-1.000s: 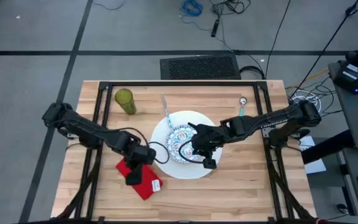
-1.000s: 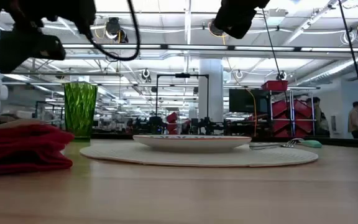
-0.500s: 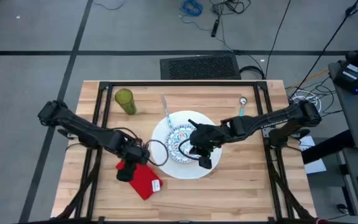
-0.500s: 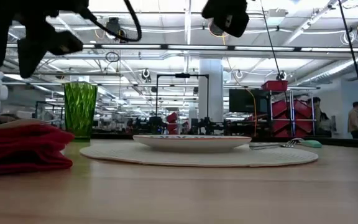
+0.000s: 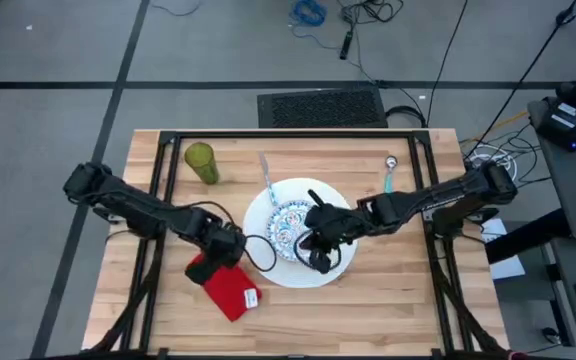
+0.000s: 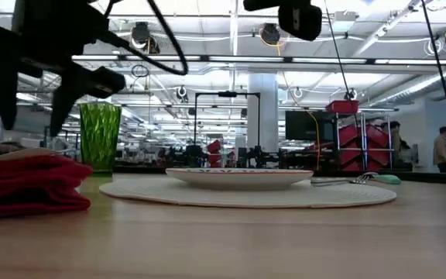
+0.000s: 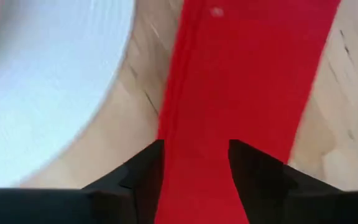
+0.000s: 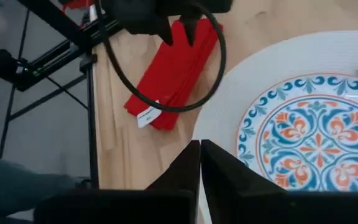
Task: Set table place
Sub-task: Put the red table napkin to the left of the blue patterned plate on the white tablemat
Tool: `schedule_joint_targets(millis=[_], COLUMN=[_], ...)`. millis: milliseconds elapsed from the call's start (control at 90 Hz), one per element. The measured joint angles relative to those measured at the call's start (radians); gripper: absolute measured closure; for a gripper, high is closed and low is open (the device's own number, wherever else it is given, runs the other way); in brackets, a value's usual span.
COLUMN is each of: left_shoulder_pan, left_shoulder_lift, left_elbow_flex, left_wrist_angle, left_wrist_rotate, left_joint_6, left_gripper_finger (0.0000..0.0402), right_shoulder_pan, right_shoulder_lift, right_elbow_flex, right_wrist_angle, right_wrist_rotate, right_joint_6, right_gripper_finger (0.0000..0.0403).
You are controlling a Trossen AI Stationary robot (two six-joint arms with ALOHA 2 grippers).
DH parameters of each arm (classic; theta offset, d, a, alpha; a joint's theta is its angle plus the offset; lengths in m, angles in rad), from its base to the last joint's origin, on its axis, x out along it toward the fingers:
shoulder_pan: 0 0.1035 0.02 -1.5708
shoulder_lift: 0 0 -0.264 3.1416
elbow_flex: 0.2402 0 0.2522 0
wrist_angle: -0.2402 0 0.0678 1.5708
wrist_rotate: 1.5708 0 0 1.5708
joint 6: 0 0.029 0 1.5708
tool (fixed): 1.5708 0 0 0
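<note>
One folded red napkin lies beside the white mat.

Low view: red napkin on wooden surface, green tumbler behind it. Patterned plate on white mat. Left claw above napkin, fingers apart. Right arm's claw high above plate.

It was a large open robotics lab or workshop: long rows of ceiling strip lights, a red equipment rack, other black metal frames, loose cables on grey floor, and people standing far off.
</note>
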Motion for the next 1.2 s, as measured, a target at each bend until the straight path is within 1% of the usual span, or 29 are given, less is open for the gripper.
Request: schedule_joint_targets(millis=[111, 278, 522, 789, 856, 900, 967, 1044, 1067, 1100, 1200], left_shoulder_pan=[0.019, 0.024, 0.024, 0.021, 0.021, 0.021, 0.021, 0.021, 0.02, 0.02, 0.024], left_shoulder_lift=[0.038, 0.128, 0.226, 0.261, 0.262, 0.263, 0.263, 0.263, 0.263, 0.263, 0.254], left_elbow_flex=[-0.001, -0.002, -0.001, 0.003, 0.002, 0.002, 0.002, 0.002, 0.002, 0.002, 0.002], left_wrist_angle=[0.027, 0.04, 0.067, 0.07, 0.073, 0.077, 0.079, 0.078, 0.077, 0.076, 0.075], left_wrist_rotate=[0.023, 0.037, 0.036, 0.041, 0.035, 0.026, 0.012, 0.011, 0.013, 0.015, 0.009], left_joint_6=[0.004, 0.042, 0.056, 0.047, 0.026, 0.011, -0.004, -0.012, -0.027, -0.056, -0.161], left_gripper_finger=[0.0222, 0.0221, 0.0221, 0.0225, 0.0241, 0.0261, 0.0301, 0.0365, 0.0378, 0.0388, 0.0396], right_shoulder_pan=[0.031, 0.06, 0.08, 0.09, 0.089, 0.09, 0.09, 0.09, 0.09, 0.09, 0.09], right_shoulder_lift=[0.0, 0.0, 0.0, 0.0, 0.0, 0.0, 0.0, 0.0, 0.0, 0.0, 0.0], right_elbow_flex=[0.0, 0.0, 0.0, 0.0, 0.0, 0.0, 0.0, 0.0, 0.0, 0.0, 0.0], right_wrist_angle=[0.0, 0.0, -0.001, -0.015, -0.018, -0.022, -0.026, -0.031, -0.031, -0.031, -0.032], right_wrist_rotate=[0.048, 0.081, 0.083, 0.083, 0.083, 0.083, 0.084, 0.101, 0.102, 0.102, 0.105], right_joint_6=[0.018, 0.02, 0.02, 0.019, 0.018, 0.015, 0.012, 0.002, -0.001, -0.005, -0.007], right_gripper_finger=[0.0403, 0.0403, 0.0403, 0.0403, 0.0403, 0.0403, 0.0403, 0.0403, 0.0403, 0.0403, 0.0403])
